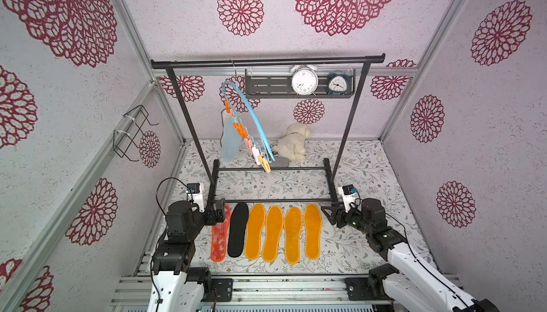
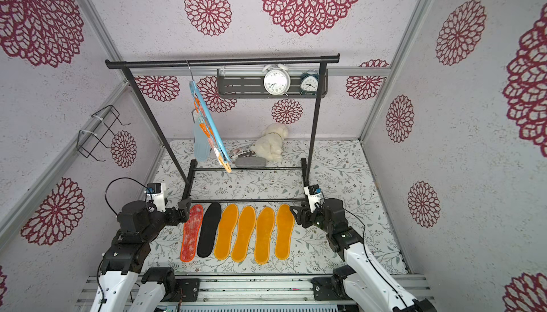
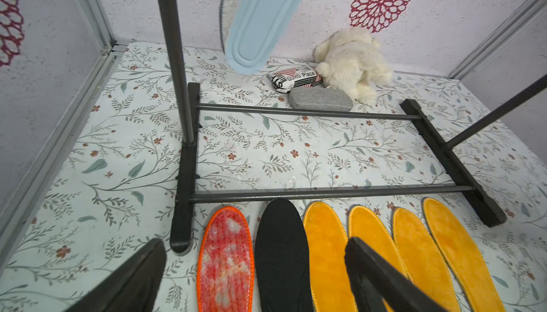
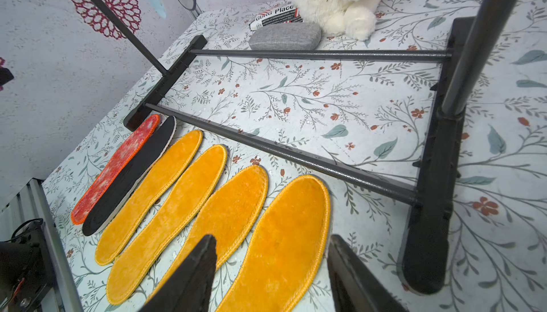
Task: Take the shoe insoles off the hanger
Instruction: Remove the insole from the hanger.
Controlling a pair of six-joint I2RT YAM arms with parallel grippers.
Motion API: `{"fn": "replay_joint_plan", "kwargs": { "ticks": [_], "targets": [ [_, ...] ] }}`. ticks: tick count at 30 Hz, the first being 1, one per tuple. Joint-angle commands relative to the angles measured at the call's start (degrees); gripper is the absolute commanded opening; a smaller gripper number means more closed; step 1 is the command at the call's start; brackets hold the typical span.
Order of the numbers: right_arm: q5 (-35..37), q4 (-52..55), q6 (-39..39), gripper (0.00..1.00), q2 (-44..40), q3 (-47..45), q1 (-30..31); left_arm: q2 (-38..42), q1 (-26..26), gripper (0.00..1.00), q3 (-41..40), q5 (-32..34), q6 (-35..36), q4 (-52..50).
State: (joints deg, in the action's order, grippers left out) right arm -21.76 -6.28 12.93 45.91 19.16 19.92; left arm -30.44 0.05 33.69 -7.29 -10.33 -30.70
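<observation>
Six flat insoles point(image 1: 273, 233) are laid in a lower-centre row, seemingly unloaded; a pale-blue insole point(image 1: 229, 141) is pegged on the curved light-blue plastic hanger point(image 1: 255, 115). Left tool point(image 3: 254, 245) and right tool point(image 4: 272, 236) are spread, empty.

White lower links and black, screw-studded joint housings make up the left arm point(image 1: 174, 236) and the right arm point(image 1: 399, 254). Thin black cables point(image 1: 157, 192) loop alongside them. Each wrist bears a white camera block point(image 1: 199, 199) with a blue-marked black module. The left gripper point(image 3: 256, 241) and the right gripper point(image 4: 272, 236) are matte black, with tapering, wedge-shaped jaws.
</observation>
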Motion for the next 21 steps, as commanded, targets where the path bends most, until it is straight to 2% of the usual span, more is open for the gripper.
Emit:
{"fn": "replay_joint_plan", "kwargs": {
  "ticks": [1, 5, 9, 15, 21],
  "targets": [
    [-1.77, -3.93, -0.82, 0.63, -1.74, -1.00, -0.21, -1.96, -0.05, 0.97, 0.79, 2.30, -0.22, 3.19],
    [-5.33, -7.05, 0.25, 0.61, -0.35, -0.74, -0.08, -5.00, 0.12, 0.97, 2.32, 0.19, -0.78, 1.72],
    [-8.70, -14.52, 2.83, 0.60, 6.02, 2.89, 0.94, -4.57, 0.86, 0.97, 1.91, -0.13, -0.98, 2.31],
    [-12.71, -25.04, 3.49, 0.60, 26.22, 18.13, 5.38, -3.40, 2.46, 0.97, 1.63, 0.65, -0.97, 2.06],
    [-17.04, -32.71, 7.66, 0.60, 47.27, 39.47, 8.03, -3.53, 4.78, 0.99, 2.12, 1.77, -0.23, 0.98]
  ]
}}
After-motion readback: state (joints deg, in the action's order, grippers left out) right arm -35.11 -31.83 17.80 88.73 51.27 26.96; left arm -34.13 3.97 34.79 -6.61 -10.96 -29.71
